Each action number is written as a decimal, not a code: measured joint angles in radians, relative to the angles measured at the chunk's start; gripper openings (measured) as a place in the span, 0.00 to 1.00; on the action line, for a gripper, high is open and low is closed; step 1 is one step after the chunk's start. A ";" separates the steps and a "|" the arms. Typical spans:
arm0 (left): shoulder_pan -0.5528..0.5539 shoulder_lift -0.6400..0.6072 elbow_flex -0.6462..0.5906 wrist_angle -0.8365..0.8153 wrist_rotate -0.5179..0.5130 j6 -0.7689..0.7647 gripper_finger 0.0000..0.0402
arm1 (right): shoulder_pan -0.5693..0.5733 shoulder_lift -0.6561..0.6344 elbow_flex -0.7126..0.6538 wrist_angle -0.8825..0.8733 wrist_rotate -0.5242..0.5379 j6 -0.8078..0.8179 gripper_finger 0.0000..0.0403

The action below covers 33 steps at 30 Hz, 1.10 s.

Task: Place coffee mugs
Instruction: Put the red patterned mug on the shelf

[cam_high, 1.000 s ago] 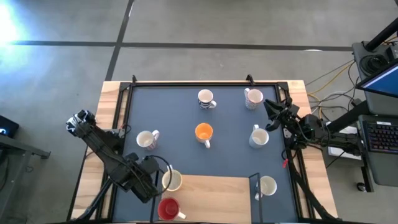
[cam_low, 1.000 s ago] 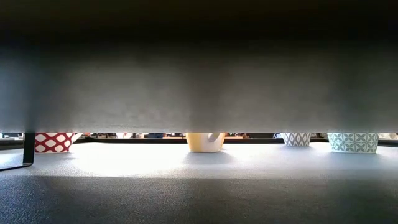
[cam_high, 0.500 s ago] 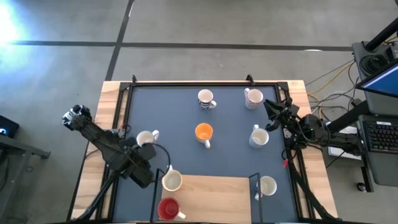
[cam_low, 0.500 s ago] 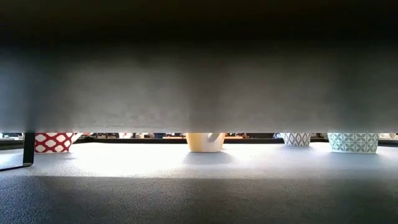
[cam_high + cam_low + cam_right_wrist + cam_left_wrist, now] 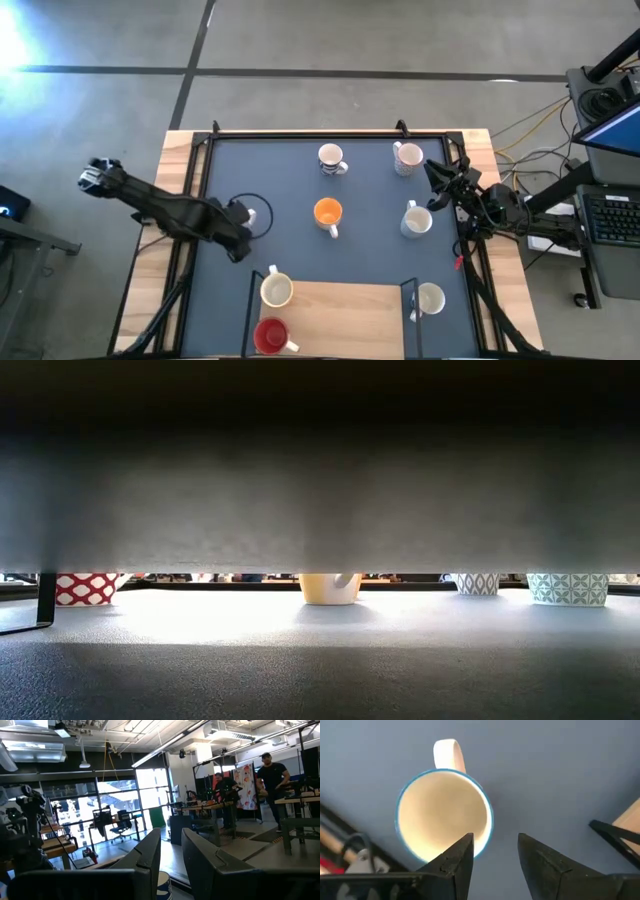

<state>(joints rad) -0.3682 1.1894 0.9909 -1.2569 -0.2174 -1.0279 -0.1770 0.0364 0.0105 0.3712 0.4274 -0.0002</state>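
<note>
The cream mug with a blue rim (image 5: 444, 815) stands upright on the dark mat at the left side of the desk (image 5: 300, 255), its handle pointing away from the left wrist camera. In the high view this mug is covered by the left arm. The left tool (image 5: 495, 855) hangs just above it with its two fingers parted and nothing between them; one finger (image 5: 457, 857) overlaps the mug's near rim in the wrist view, but whether it touches cannot be told. In the high view the left tool (image 5: 240, 222) sits over the left part of the mat.

The other mugs stand apart from each other on the desk. An orange mug (image 5: 327, 213) is near the middle. A striped mug (image 5: 331, 159) and a white mug (image 5: 407, 158) stand along the far edge, and another white mug (image 5: 416, 221) is toward the right side. On the light wooden board (image 5: 340, 310) at the near edge stand a cream mug (image 5: 276, 291) and a red mug (image 5: 271, 336), with one more white mug (image 5: 430, 299) just past the board's right end.

The right tool (image 5: 440, 178) rests at the right edge of the desk, near the white mug on the far side. In its wrist view its fingers (image 5: 150, 855) stand a narrow gap apart and hold nothing.
</note>
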 joint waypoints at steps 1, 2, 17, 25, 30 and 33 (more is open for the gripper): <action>0.004 -0.018 -0.022 0.016 0.001 0.000 0.34 | 0.000 0.000 0.000 0.000 0.000 0.000 0.17; 0.007 -0.032 -0.041 0.029 0.001 0.000 0.34 | 0.000 0.000 0.000 0.000 0.000 0.000 0.17; 0.052 -0.045 -0.202 0.229 0.007 0.167 0.33 | 0.000 0.000 0.000 0.000 0.000 0.000 0.17; 0.065 -0.045 -0.202 0.231 -0.008 0.202 0.18 | 0.000 0.000 0.000 0.000 0.000 0.000 0.17; 0.099 -0.046 -0.202 0.241 -0.008 0.242 0.03 | 0.000 0.000 0.000 0.000 0.000 0.000 0.17; 0.125 -0.045 -0.202 0.251 -0.012 0.243 0.02 | 0.000 0.000 0.000 0.000 0.000 0.000 0.17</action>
<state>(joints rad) -0.2431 1.1442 0.7887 -1.0058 -0.2298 -0.7846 -0.1772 0.0363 0.0103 0.3711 0.4274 -0.0002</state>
